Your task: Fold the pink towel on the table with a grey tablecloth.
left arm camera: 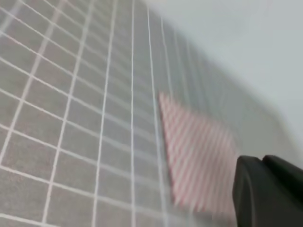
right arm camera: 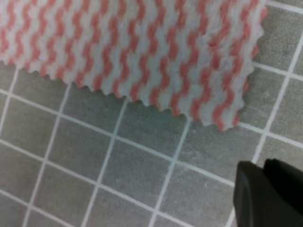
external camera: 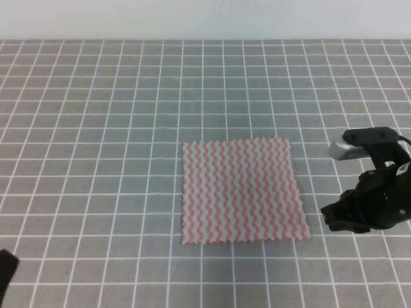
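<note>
**Exterior high view: towel flat and unfolded, right arm parked next to it**

You've got the pink towel lying flat in a single layer near the middle of the table with a grey tablecloth. It's close to square, so no real long axis. It sits slightly skewed to the white grid: the near edge looks wider than the far one, and the right edge slants outward toward the near right corner. Stripes are pink-and-white wavy zigzags running from far edge to near edge, and the edges are serrated all round. No folds or lifted corners that you can see.

Your right gripper sits just off the towel's near right corner, apart from the cloth. From the right wrist view a towel corner lies flat on the grid, and only a dark bit of the gripper shows at the bottom right, so you can't tell how wide the jaws are.

Left gripper is only a dark sliver at the bottom left edge, well apart from the towel. The left wrist view is blurry; can't tell its jaws either.
</note>
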You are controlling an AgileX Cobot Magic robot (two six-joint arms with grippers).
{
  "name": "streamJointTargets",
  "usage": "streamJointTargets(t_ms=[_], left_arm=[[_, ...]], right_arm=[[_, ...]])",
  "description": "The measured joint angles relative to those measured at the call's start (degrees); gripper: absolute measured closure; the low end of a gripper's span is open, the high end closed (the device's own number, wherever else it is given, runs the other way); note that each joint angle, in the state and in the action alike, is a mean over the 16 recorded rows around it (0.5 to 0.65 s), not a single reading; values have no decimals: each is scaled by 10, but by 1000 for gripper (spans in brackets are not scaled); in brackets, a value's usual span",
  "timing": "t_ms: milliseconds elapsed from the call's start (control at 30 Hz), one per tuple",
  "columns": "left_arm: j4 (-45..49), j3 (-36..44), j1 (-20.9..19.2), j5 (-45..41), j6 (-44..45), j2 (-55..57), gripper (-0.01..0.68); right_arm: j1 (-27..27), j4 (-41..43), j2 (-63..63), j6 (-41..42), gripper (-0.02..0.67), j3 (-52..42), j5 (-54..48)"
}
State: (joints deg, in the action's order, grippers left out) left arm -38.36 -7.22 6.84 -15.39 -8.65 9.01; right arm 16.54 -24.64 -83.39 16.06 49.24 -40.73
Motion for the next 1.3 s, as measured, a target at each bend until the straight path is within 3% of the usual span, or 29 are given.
streamJointTargets(t_ms=[300, 567, 833, 1133, 1300], left_arm=[[2, -178, 10, -165, 228, 255, 673], [-4, -288, 38, -215, 367, 462, 673], [-8, -312, 94, -185, 404, 546, 673], [-8, -313, 128, -153, 410, 571, 673], [-8, -313, 129, -149, 411, 582, 673]], right_arm=[[16, 13, -21, 11, 654, 14, 8], [67, 127, -27, -85, 661, 46, 0], [103, 209, -45, -187, 571, 64, 15], [103, 176, -105, -202, 422, 64, 54], [103, 165, -136, -207, 391, 64, 67]])
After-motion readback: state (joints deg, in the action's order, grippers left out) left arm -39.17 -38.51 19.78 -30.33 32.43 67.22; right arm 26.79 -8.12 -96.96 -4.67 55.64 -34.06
